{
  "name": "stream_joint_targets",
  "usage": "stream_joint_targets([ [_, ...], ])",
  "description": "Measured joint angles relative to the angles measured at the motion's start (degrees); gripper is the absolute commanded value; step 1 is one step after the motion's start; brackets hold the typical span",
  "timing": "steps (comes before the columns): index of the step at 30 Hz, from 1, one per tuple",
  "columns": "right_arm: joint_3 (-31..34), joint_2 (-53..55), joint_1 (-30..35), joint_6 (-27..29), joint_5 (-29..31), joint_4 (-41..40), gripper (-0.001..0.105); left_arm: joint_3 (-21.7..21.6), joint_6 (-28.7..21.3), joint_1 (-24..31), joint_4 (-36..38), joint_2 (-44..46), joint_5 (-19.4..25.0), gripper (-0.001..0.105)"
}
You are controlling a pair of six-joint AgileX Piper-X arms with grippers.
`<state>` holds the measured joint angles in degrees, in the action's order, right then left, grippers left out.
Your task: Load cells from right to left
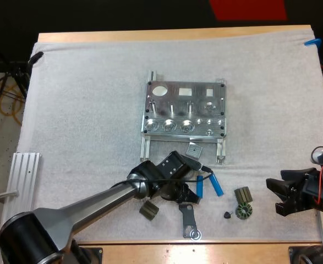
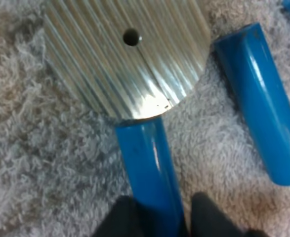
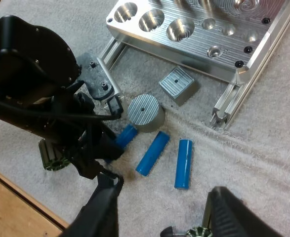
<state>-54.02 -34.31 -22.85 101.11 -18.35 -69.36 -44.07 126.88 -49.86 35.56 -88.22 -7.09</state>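
— Blue cell (image 2: 147,158)?
— Flat on the mat (image 2: 26,148), long axis running away from the left gripper (image 2: 163,207), far end touching the round metal puck (image 2: 125,54).
— Grip?
— Not yet; fingers open on both sides of the near end.
— Right gripper (image 3: 162,186)?
— Spread wide, empty, well apart.
— Fixture (image 1: 184,107)?
— Beyond the puck; probably lift, then tip upright.

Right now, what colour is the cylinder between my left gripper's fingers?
Bright, glossy blue. The cylinder shows best in the left wrist view.
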Motion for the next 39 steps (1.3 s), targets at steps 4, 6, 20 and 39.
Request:
stream_joint_targets([
  [4,0.0,0.0,0.0,0.0,0.0,0.0,0.043,0.0,-2.7,0.0,0.1,-0.4,-0.5,0.000],
  [6,0.0,0.0,0.0,0.0,0.0,0.0,0.043,0.0,-3.3,0.0,0.1,-0.4,-0.6,0.000],
  [20,0.0,0.0,0.0,0.0,0.0,0.0,0.043,0.0,-15.1,0.0,3.6,9.0,-1.2,0.000],
  [39,0.0,-2.0,0.0,-5.1,-13.9,1.8,0.043,0.0,-40.3,0.0,13.1,34.1,-10.9,0.000],
])
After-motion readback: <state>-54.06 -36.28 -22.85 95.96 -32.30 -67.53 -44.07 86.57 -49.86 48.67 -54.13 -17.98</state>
